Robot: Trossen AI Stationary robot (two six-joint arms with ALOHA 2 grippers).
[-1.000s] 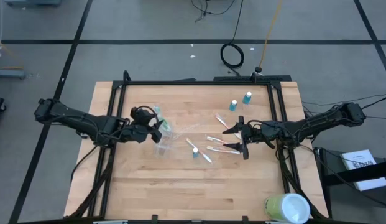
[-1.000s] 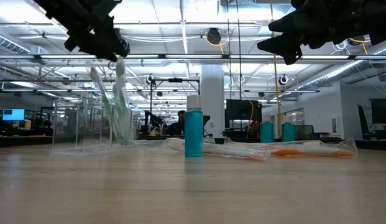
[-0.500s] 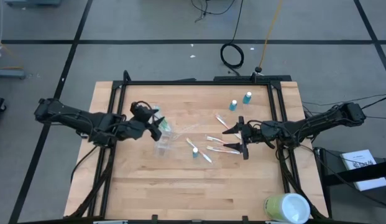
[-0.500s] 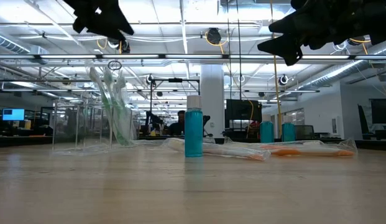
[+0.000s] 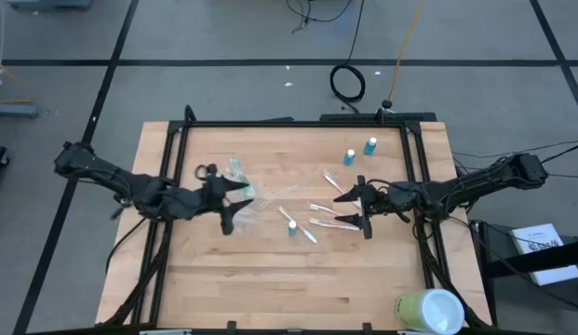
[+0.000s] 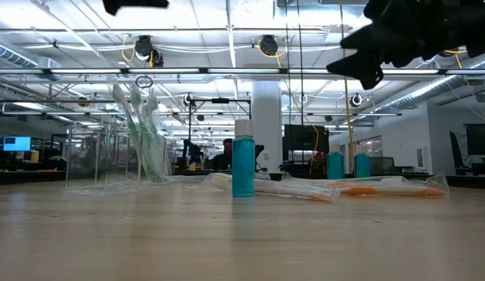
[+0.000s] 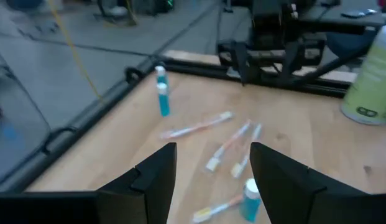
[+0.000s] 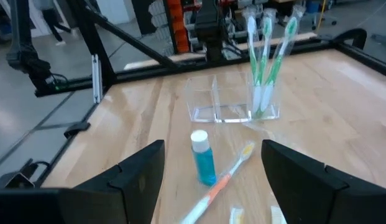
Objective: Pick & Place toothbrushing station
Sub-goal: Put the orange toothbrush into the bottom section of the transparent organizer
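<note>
A clear plastic holder (image 8: 233, 104) stands on the wood table with three white-and-green toothbrushes (image 8: 267, 59) upright in it; it also shows in the low view (image 6: 109, 160). Several loose toothbrushes (image 5: 321, 214) lie flat mid-table. One blue white-capped tube (image 5: 291, 226) stands beside them, and two more (image 5: 359, 152) stand at the far right. My left gripper (image 5: 238, 207) is open and empty, high above the holder. My right gripper (image 5: 341, 207) is open and empty, hovering over the right end of the loose toothbrushes.
A large pale green-and-white cup (image 5: 428, 312) stands on the table's near right corner. A black frame rail (image 5: 298, 123) runs along the far edge and down both sides. Bare wood (image 5: 270, 270) fills the near half of the table.
My left gripper has let go of the toothbrush it held upright in the holder, risen almost out of the low view and shifted a little toward the near edge. The toothbrush stays leaning in the holder.
</note>
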